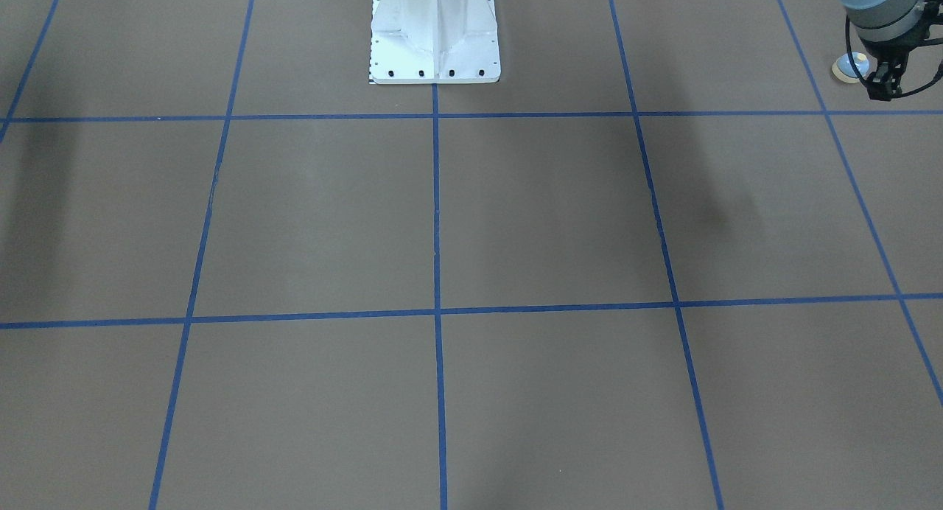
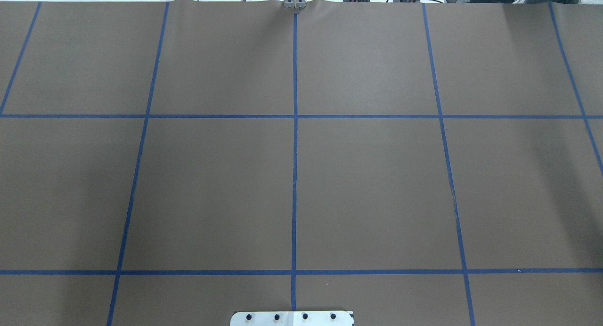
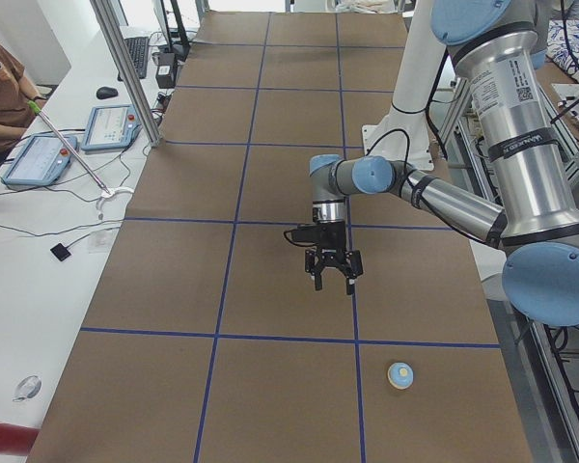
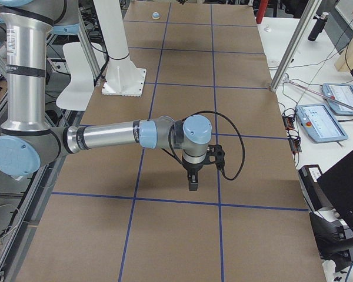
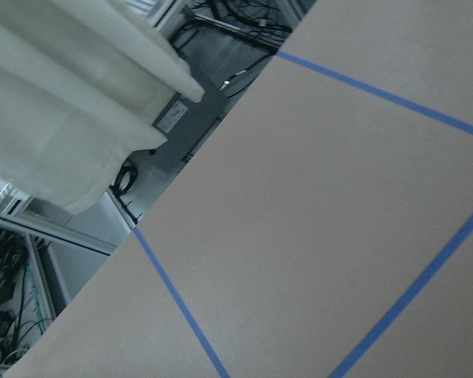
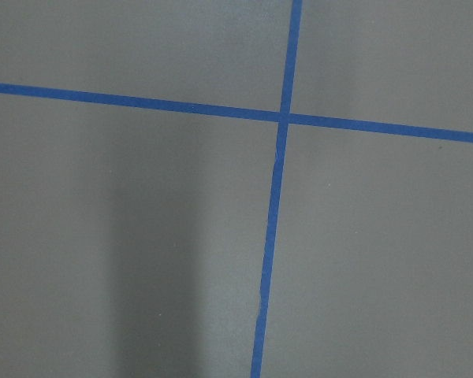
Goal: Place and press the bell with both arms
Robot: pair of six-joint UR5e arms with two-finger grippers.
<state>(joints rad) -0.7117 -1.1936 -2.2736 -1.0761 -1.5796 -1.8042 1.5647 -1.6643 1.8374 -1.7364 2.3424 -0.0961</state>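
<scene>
seen from the table's left end, the bell [image 3: 399, 375] is closest. it stands upright on the brown table [image 3: 270, 386], in the end square on the robot's side, just right of a blue tape line [image 3: 357, 386]. its pale blue dome and cream rim show, but the button on top is too small to make out.

beyond it the left gripper [image 3: 333, 285] hangs from the left arm [image 3: 454, 205]. it points down at a slant over the next square, above the surface and apart from the bell. its black fingers [image 3: 317, 282] are spread wide. in the front camera this gripper sits in the top right corner, and its body overlaps the bell's edge.

farther along stands the white pedestal [image 4: 125, 79], on the table at the middle of the robot's edge.

past that, toward the right end, the right arm [image 4: 106, 136] reaches out level over the table. the right gripper [image 4: 193, 182] points down close to a tape line. it shows only in the side view, so i cannot tell whether its fingers are apart or together. its wrist camera looks down on a crossing of two tape lines [image 6: 284, 118] on the brown surface.
</scene>
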